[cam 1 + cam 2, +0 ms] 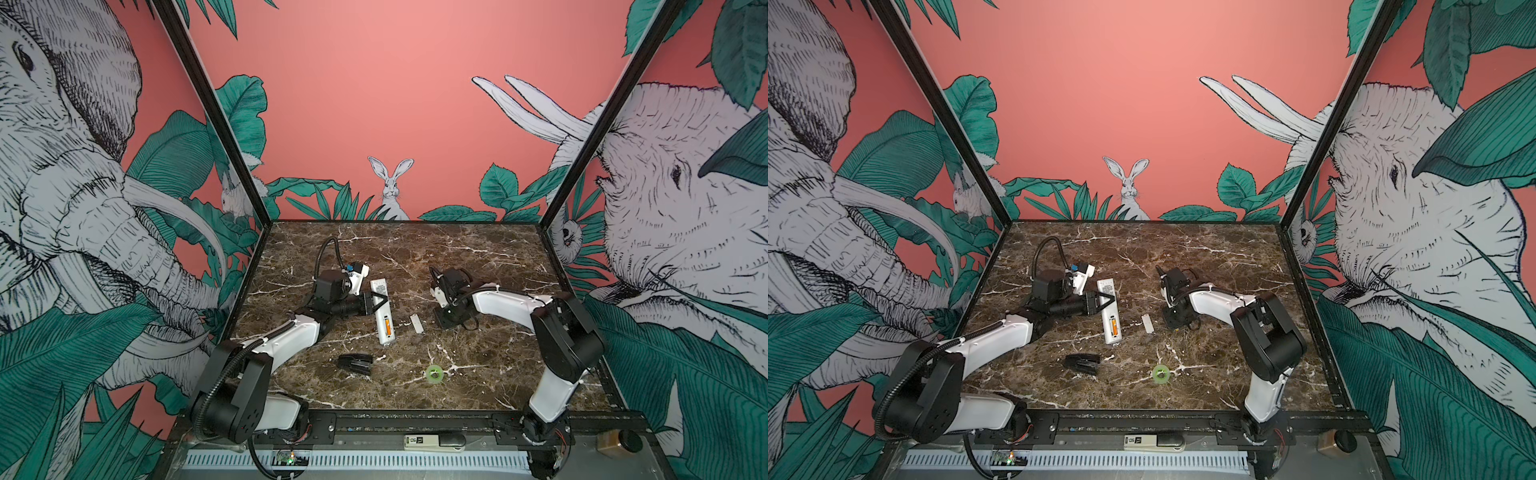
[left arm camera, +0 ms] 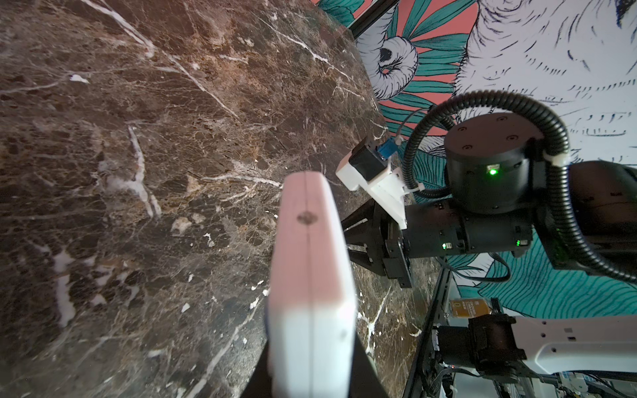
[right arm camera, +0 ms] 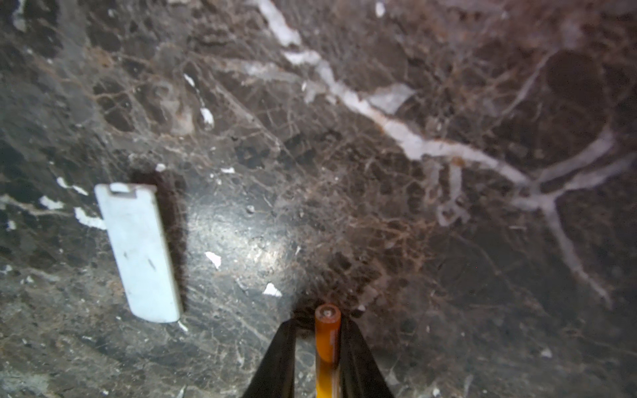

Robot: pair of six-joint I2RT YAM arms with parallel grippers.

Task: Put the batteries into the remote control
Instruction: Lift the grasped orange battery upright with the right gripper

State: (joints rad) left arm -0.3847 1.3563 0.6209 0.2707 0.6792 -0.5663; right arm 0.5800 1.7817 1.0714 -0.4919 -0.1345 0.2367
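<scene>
The left gripper (image 1: 379,300) clamps the remote control (image 1: 385,337), lying back-up near the bench's (image 1: 478,257) centre, one orange battery (image 1: 387,325) in its open compartment. The right gripper (image 3: 319,324), barely parted, brackets the second battery (image 3: 327,341); I cannot tell whether it grips.

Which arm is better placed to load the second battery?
Probably right: the right gripper has a battery between its jaws, while the left gripper is shut on the remote.
</scene>
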